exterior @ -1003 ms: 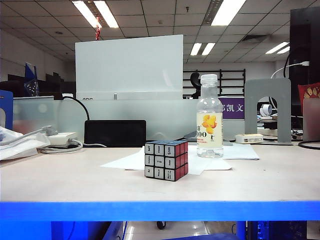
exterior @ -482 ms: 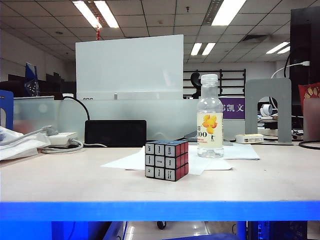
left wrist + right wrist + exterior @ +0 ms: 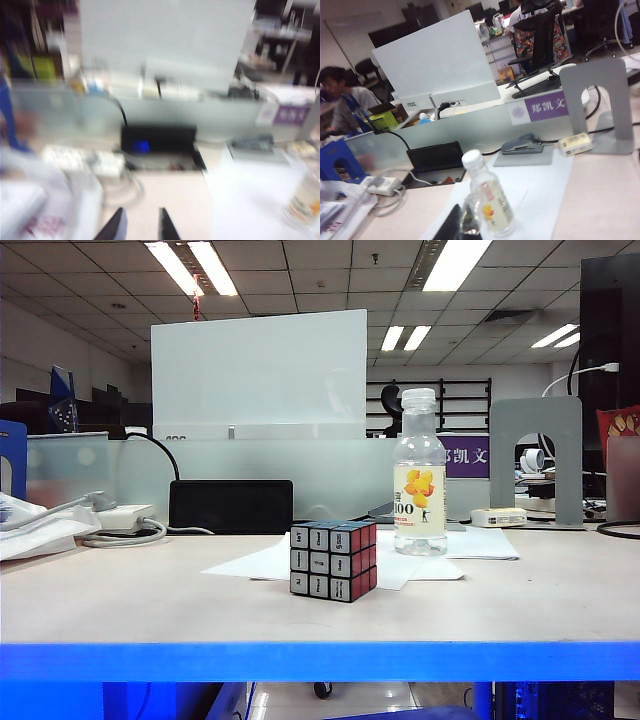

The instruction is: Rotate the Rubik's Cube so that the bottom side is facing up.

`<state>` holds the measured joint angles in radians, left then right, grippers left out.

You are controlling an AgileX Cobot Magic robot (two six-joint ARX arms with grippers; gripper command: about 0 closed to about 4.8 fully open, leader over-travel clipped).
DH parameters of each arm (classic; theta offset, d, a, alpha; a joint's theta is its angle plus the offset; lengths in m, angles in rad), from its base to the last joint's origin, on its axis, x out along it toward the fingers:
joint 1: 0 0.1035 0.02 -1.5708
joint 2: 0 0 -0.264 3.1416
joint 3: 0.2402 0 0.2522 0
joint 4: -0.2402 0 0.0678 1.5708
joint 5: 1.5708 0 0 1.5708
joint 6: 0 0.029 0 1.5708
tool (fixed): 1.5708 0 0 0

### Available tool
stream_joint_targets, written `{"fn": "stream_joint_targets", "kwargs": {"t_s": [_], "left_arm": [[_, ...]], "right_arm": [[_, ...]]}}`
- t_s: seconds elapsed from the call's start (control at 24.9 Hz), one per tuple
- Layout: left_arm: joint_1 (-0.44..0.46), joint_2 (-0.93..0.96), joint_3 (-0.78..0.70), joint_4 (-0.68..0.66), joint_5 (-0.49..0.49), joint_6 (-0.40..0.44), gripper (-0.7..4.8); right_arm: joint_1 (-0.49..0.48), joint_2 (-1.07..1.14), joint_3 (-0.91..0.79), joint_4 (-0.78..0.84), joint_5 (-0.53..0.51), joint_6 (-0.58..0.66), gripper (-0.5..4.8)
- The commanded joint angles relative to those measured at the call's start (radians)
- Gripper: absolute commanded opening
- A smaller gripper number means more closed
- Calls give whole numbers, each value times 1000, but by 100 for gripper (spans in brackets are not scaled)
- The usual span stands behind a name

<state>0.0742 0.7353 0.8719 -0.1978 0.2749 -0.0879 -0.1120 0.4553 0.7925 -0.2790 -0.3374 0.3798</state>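
Your left gripper (image 3: pixel 141 226) shows its fingers slightly apart, holding nothing. Your right gripper (image 3: pixel 462 225) is closed and empty — high above the table. The Rubik's Cube (image 3: pixel 333 560) sits on the table (image 3: pixel 150 610), untouched.

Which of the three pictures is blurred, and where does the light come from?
Left wrist view: strongly blurred all over; only the dark tips of the left gripper stand out, slightly apart. Right wrist view: fairly sharp, tilted; the bottle is clear, the right gripper a dark shape low in the picture. Exterior view: sharp; the ceiling lamps glare, and the Rubik's Cube is evenly lit.
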Motion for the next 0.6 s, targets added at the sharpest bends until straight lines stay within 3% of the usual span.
{"fn": "stream_joint_targets", "kwargs": {"t_s": [0.04, 0.12, 0.24, 0.36, 0.6], "left_arm": [[0, 42, 23, 38, 95, -111, 94], [-5, 80, 23, 72, 157, -157, 94], [-31, 134, 23, 100, 194, -196, 94], [-76, 172, 23, 85, 190, -196, 94], [-189, 229, 23, 73, 65, -153, 118]], "right_arm": [[24, 44, 116, -152, 58, -154, -1], [25, 85, 174, -223, 74, -260, -1], [10, 168, 244, -280, 56, -266, -1], [11, 260, 309, -316, -25, -265, -1], [4, 452, 410, -324, -263, -85, 0]]}}
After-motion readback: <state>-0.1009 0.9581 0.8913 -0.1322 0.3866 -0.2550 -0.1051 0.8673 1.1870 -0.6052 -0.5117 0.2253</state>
